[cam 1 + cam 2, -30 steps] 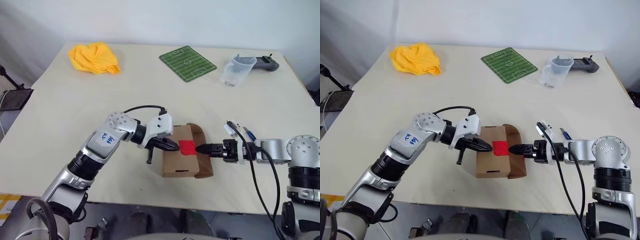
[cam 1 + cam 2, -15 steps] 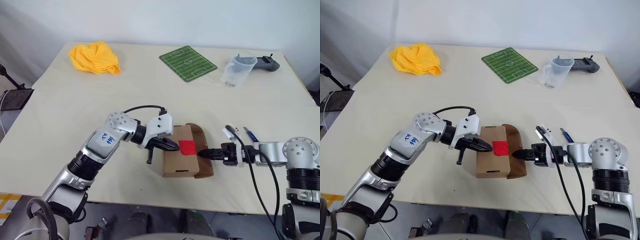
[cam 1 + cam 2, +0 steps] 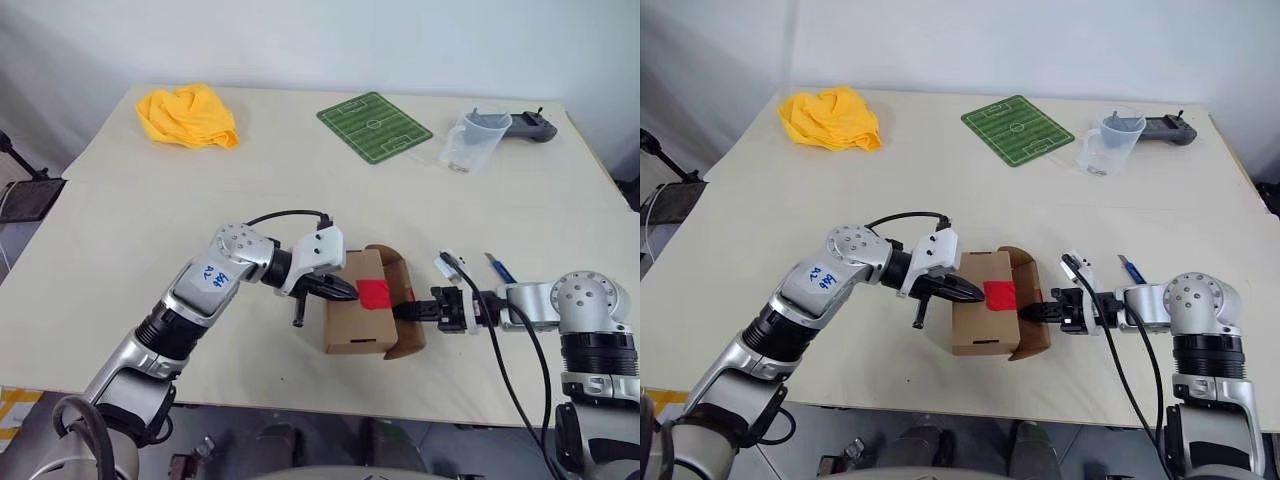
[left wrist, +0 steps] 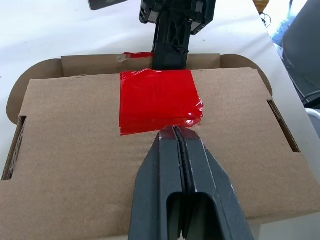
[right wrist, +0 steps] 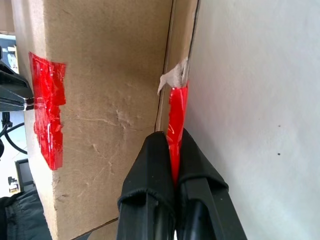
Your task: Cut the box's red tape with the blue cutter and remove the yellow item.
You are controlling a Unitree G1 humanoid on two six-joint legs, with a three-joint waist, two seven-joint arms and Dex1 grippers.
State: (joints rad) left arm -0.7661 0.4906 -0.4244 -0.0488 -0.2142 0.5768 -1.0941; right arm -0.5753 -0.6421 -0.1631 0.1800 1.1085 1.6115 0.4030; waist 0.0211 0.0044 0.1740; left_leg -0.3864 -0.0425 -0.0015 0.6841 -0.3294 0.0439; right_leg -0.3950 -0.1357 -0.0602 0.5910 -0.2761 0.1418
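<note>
Cardboard box (image 3: 357, 315) is lying shut on the bench (image 3: 130, 230), contents hidden; the right tool (image 5: 171, 145) is pinching the red tape (image 5: 176, 120) at its flap, the closed left tool (image 4: 176, 131) pressing the lid.

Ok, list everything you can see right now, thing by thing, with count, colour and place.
box: one, brown cardboard, near edge of the table, between the two grippers.
red tape: two pieces, red, one on the box top, running over its right edge, one on the flap at the right.
blue cutter: one, dark blue, on the table beyond the right arm.
cloth: one heap, yellow, far left corner.
mat: one, green with white pitch lines, far middle.
jug: one, clear plastic, far right.
controller: one, dark grey, just behind the jug.
table: one, cream.
left gripper: black, shut, tips at the tape's left edge.
right gripper: black, shut on the tape at the box's right edge.
</note>
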